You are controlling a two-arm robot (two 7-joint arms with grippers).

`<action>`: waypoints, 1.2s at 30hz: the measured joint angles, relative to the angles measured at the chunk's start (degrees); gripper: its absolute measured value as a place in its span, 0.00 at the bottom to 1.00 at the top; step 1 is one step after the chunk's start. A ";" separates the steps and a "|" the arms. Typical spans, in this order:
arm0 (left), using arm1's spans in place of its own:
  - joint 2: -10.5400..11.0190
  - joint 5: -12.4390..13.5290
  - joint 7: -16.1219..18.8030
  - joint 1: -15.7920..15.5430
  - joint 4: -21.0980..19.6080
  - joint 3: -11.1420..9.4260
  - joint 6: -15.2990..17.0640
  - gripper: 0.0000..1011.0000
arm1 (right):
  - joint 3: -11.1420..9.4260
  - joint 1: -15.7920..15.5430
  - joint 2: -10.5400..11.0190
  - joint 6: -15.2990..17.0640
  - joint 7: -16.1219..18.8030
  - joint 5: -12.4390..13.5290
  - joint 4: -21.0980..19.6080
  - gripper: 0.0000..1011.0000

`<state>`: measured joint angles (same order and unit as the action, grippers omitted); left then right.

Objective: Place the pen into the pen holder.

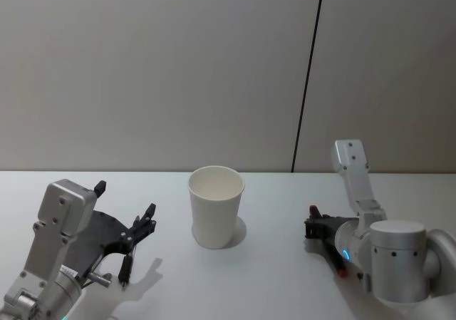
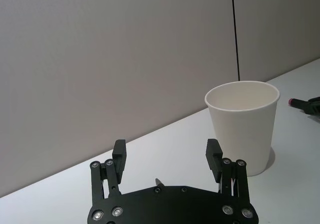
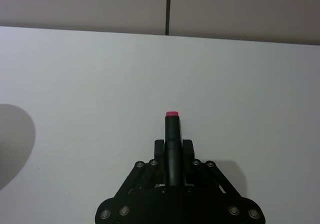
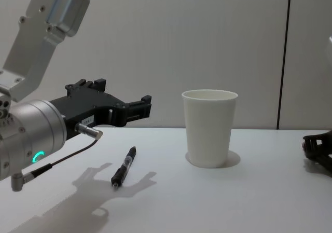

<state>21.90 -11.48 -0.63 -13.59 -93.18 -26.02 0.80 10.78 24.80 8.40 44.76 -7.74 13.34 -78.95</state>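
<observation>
- The left gripper (image 2: 166,151) hangs above a black pen (image 4: 123,166) that lies on the tabletop (image 1: 271,284). Its jaws are wide open.
- The right gripper (image 3: 172,145) holds a red-tipped pen (image 3: 171,129) tight in its jaws.
- The white paper cup (image 1: 216,206) stands upright between them.

surface: you have a white table (image 1: 271,284), bare and matte | backdrop: you face a plain grey wall (image 1: 142,70) meeting the table's far edge | detail: you can see a thin black vertical seam (image 1: 308,78) splitting that wall right of centre
</observation>
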 joint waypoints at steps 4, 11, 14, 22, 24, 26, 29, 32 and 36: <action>0.00 0.00 0.00 0.00 0.00 0.00 0.00 0.99 | -0.01 0.00 0.00 0.00 0.00 -0.01 0.02 0.20; 0.00 0.00 0.00 0.00 0.00 0.00 0.00 0.99 | 0.00 0.01 0.00 0.00 -0.01 -0.01 0.04 0.20; 0.00 0.00 0.00 0.00 0.00 0.00 0.00 0.99 | 0.00 0.01 0.00 -0.01 -0.01 -0.01 0.06 0.20; 0.00 0.00 0.00 0.00 0.00 0.00 0.00 0.99 | 0.02 -0.04 -0.01 -0.15 0.07 -0.05 -0.05 0.20; 0.00 0.00 0.00 0.00 0.00 0.00 0.00 0.99 | 0.06 -0.11 0.01 -0.35 0.14 -0.09 -0.19 0.20; 0.00 0.00 0.00 0.00 0.00 0.00 0.00 0.99 | 0.09 -0.22 0.03 -0.67 0.25 -0.15 -0.38 0.20; 0.00 0.00 0.00 0.00 0.00 -0.01 0.00 0.99 | 0.24 -0.43 0.07 -1.68 0.59 -0.30 -0.96 0.20; 0.00 0.00 0.00 0.00 0.00 0.00 0.00 0.99 | 0.40 -0.73 0.11 -3.37 0.97 -0.54 -1.77 0.20; 0.00 0.00 0.00 0.00 0.00 0.00 0.00 0.99 | 0.59 -1.15 0.12 -5.50 1.31 -0.90 -2.77 0.20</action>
<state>21.90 -11.48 -0.63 -13.59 -93.18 -26.02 0.79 11.37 23.65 8.52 39.26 -6.44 12.44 -81.72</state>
